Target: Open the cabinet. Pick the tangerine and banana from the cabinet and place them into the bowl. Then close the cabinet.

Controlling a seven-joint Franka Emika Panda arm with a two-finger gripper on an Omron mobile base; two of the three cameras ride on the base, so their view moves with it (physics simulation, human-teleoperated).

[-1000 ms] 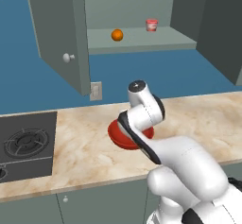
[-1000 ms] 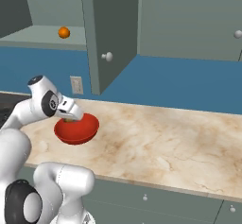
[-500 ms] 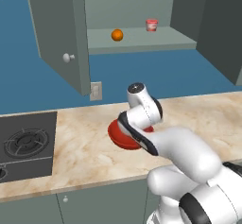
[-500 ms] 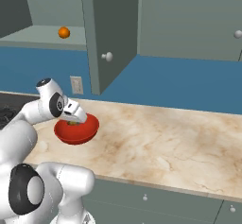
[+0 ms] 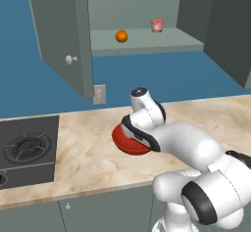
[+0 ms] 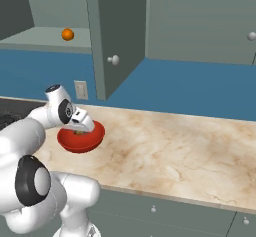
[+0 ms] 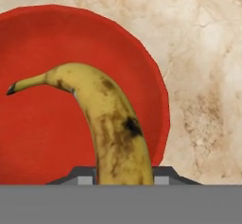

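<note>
**A:** Marble counter, cabinet doors open. Where's the fruit?

**B:** Gripper clamped on the banana right over the bowl. Tangerine sits on the shelf.

Looking forward and down from behind the arm, left and right, both sharing the counter, red bowl and open cabinet; hand view peering close into the bowl.
</note>
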